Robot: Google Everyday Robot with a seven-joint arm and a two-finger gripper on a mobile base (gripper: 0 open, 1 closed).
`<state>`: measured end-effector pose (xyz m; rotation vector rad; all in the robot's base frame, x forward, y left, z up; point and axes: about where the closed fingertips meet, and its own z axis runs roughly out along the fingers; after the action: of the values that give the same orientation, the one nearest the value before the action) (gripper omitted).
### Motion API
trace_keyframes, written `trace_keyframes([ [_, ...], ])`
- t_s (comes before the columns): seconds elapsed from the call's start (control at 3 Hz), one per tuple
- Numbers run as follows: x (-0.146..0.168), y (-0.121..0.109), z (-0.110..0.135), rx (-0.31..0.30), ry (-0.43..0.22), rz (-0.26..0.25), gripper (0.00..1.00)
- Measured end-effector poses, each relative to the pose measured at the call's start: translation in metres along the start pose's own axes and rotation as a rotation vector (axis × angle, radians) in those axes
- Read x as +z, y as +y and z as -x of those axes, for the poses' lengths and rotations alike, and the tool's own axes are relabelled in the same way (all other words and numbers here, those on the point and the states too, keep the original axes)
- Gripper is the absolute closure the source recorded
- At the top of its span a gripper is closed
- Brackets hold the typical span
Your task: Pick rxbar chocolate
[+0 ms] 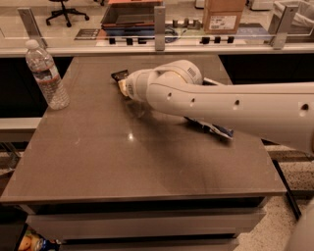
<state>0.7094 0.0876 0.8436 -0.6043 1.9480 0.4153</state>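
The rxbar chocolate [119, 75] is a small black-wrapped bar held in my gripper, just being lifted off the grey table [98, 162], toward the far middle. Only its left end shows; the rest is hidden behind my arm. My gripper [123, 86] is at the end of the white arm [206, 100] that reaches in from the right. It is closed on the bar and is mostly hidden by the wrist.
A clear water bottle [48, 76] stands upright at the table's far left edge. A blue crinkly chip bag [216, 130] lies under my arm, right of centre. A glass partition and a counter with boxes [223, 14] run behind the table.
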Motion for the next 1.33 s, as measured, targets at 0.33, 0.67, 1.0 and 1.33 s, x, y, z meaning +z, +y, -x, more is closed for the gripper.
trace_keyframes([
  [0.33, -0.027, -0.008, 0.022, -0.036, -0.004, -0.048, 1.00],
  [0.67, -0.047, -0.007, 0.037, -0.065, -0.013, -0.072, 1.00],
  [1.0, -0.056, 0.007, 0.039, -0.078, -0.034, -0.039, 1.00],
  [1.33, -0.065, 0.030, 0.045, -0.059, -0.038, 0.019, 1.00],
])
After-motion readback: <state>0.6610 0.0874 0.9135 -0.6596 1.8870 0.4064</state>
